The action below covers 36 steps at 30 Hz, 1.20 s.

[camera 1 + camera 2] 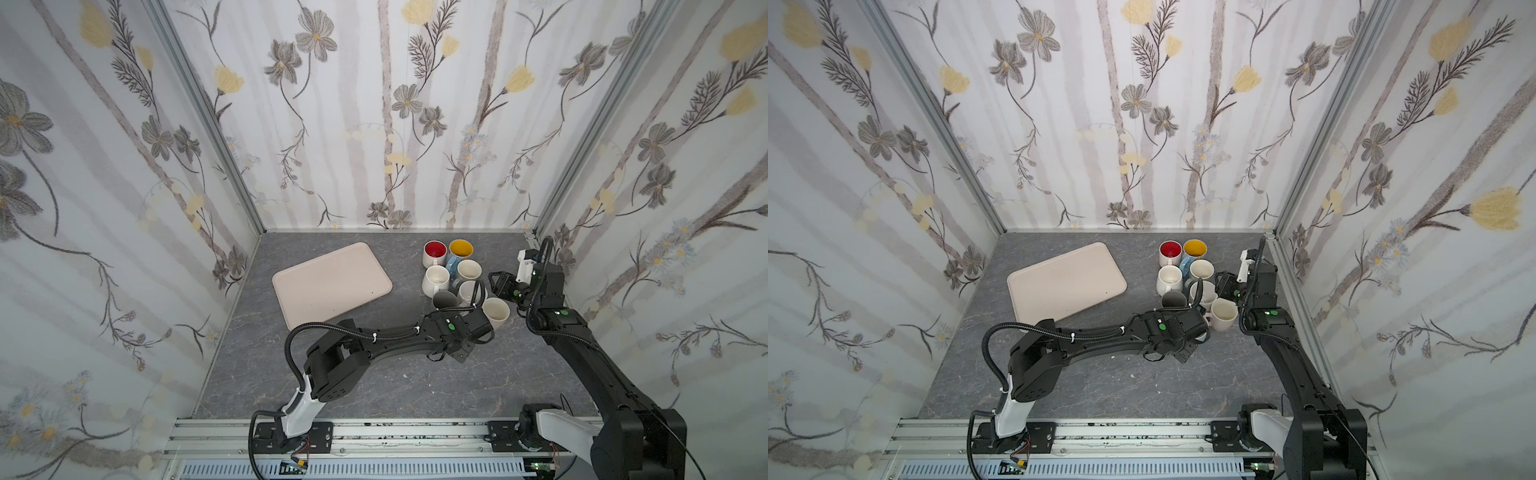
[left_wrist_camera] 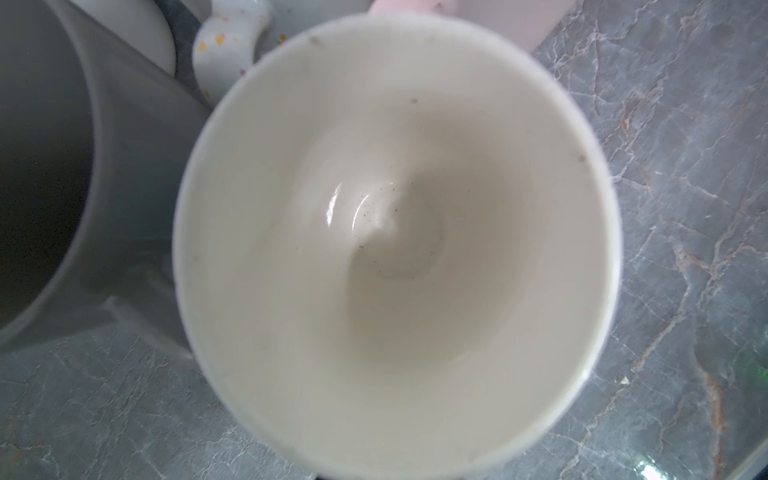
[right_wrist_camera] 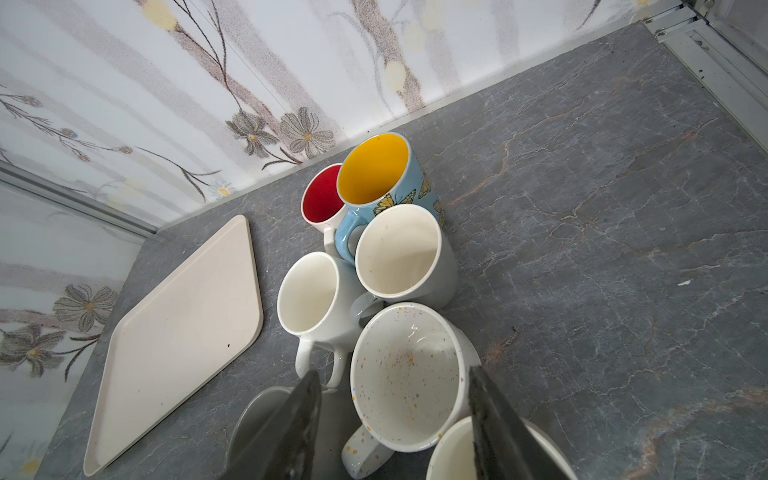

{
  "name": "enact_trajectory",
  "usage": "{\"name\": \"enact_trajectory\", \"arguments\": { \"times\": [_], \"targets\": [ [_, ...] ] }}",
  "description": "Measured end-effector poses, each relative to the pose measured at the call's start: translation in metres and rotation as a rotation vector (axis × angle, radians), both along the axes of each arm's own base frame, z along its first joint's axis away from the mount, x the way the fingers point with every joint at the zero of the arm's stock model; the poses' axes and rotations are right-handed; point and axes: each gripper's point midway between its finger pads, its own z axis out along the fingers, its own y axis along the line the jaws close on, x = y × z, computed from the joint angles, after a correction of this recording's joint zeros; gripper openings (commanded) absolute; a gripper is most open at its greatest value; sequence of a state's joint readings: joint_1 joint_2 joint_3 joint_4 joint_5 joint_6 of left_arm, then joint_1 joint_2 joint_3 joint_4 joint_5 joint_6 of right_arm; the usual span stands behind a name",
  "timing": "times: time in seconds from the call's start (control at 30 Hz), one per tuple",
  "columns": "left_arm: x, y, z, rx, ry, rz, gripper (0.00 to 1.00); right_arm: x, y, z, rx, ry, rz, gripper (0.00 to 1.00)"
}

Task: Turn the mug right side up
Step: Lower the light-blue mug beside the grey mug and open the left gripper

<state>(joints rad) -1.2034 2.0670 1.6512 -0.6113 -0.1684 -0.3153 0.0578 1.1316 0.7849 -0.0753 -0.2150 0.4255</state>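
The cream mug [image 1: 496, 312] stands mouth up on the table [image 1: 415, 382], at the near right end of the bunch of mugs, just beside the grey mug [image 1: 444, 298]. The left pincer [image 1: 481, 322] is right at it, but its fingers are hidden, so I cannot tell if it is gripping. The right pincer [image 3: 392, 372] hangs open and empty by the speckled mug [image 3: 409, 419]. If the left arm pulls away with a finger caught on the rim, the mug could tip and knock its neighbours
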Motion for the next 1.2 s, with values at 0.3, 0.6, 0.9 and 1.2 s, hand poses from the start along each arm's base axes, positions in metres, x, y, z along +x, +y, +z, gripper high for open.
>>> {"name": "enact_trajectory", "arguments": {
  "times": [0.3,0.6,0.9,1.2],
  "targets": [
    [0.004,0.006,0.013,-0.011,-0.038,0.02,0.45,-0.007,-0.002,0.007,-0.018,-0.022,-0.002,0.57],
    [0.007,0.023,0.061,-0.099,-0.098,0.042,0.54,-0.014,-0.016,0.018,-0.073,-0.058,-0.062,0.63],
    [0.035,0.076,0.108,-0.228,-0.163,0.116,0.63,-0.024,-0.05,0.031,-0.19,-0.102,-0.217,0.95],
    [0.093,0.18,0.125,-0.335,-0.239,0.313,0.77,-0.044,-0.121,-0.028,-0.391,-0.006,-0.489,1.0]
  ]
}}
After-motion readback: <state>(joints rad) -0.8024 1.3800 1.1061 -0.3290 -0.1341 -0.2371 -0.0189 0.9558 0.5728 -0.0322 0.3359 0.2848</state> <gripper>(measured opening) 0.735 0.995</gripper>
